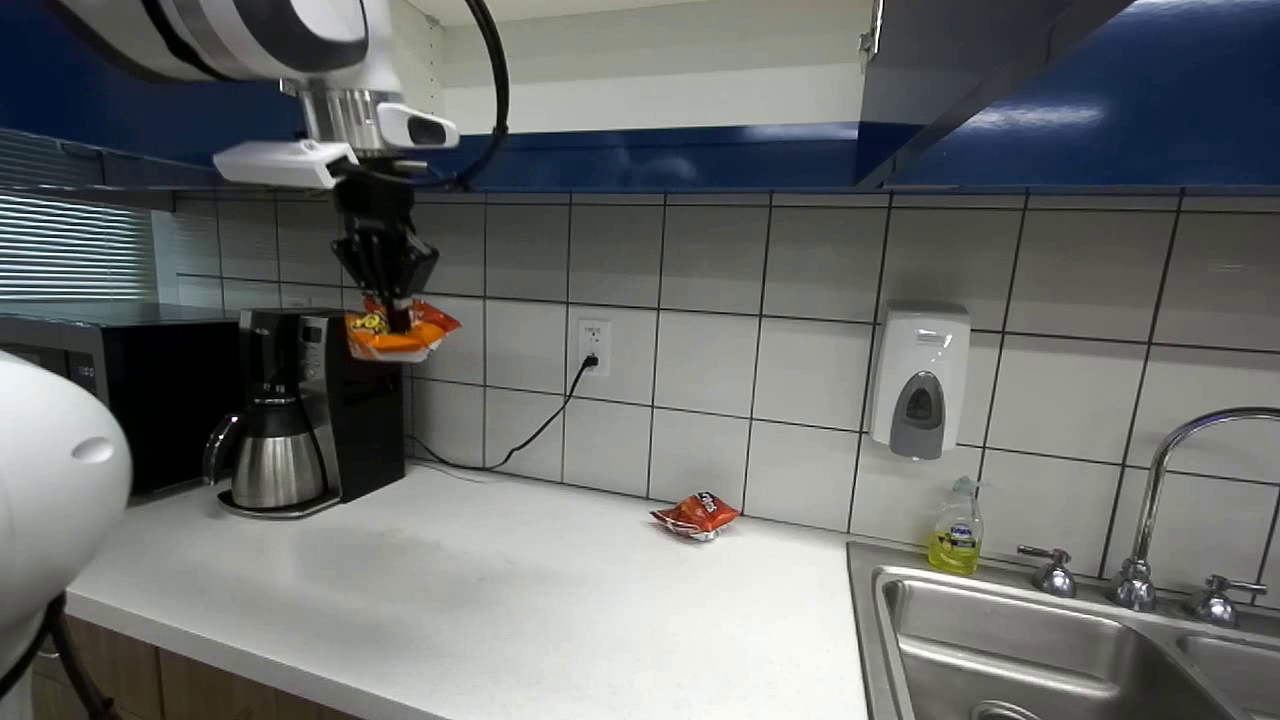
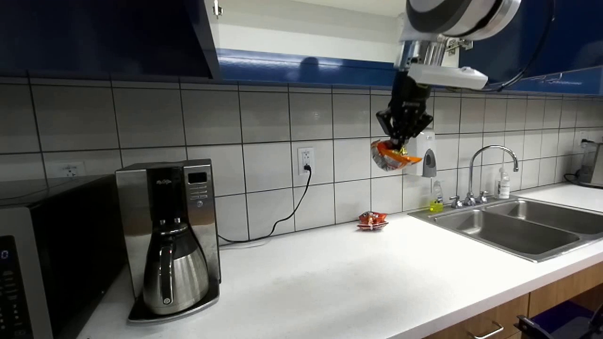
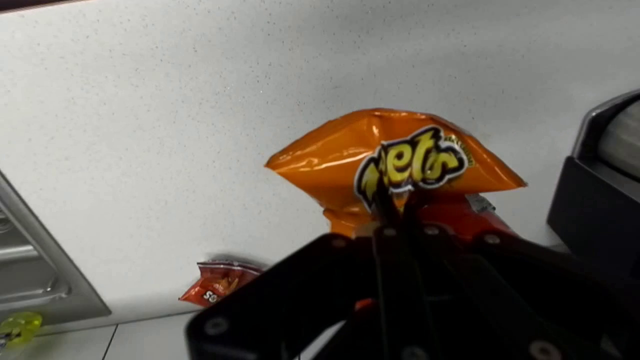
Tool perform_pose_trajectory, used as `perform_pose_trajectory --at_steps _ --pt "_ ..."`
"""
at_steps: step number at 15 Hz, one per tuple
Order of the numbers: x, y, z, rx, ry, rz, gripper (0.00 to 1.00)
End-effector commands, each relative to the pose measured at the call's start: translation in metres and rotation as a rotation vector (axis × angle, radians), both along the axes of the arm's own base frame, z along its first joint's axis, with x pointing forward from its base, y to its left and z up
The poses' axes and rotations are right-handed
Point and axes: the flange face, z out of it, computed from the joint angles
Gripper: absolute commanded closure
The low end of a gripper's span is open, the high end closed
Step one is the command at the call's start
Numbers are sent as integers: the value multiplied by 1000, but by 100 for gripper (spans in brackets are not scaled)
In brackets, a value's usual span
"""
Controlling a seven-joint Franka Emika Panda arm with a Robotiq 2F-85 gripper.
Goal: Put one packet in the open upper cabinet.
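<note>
The orange packet with yellow lettering hangs in the air, pinched near its middle. It also shows in an exterior view and in the wrist view. My gripper is shut on it, well above the counter and below the cabinet's bottom edge; its fingertips also show in the wrist view. The open upper cabinet has a blue bottom trim and white interior; it also shows in an exterior view. The arm hides part of the cabinet opening in both exterior views.
A redder packet lies on the counter by the tiled wall. A coffee maker and microwave stand at one end, a sink at the other. A cabinet door juts out beside the opening. A soap dispenser hangs on the wall.
</note>
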Motion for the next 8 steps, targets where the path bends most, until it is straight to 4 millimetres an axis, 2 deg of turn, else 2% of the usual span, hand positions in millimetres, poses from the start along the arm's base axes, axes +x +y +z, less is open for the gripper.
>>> perform_pose_trajectory --at_steps 1,4,8 --pt "-32 2 73 -4 -78 -42 100" --pt "-43 0 129 9 -162 -71 100" --pt "-44 -4 196 26 -293 -120 100"
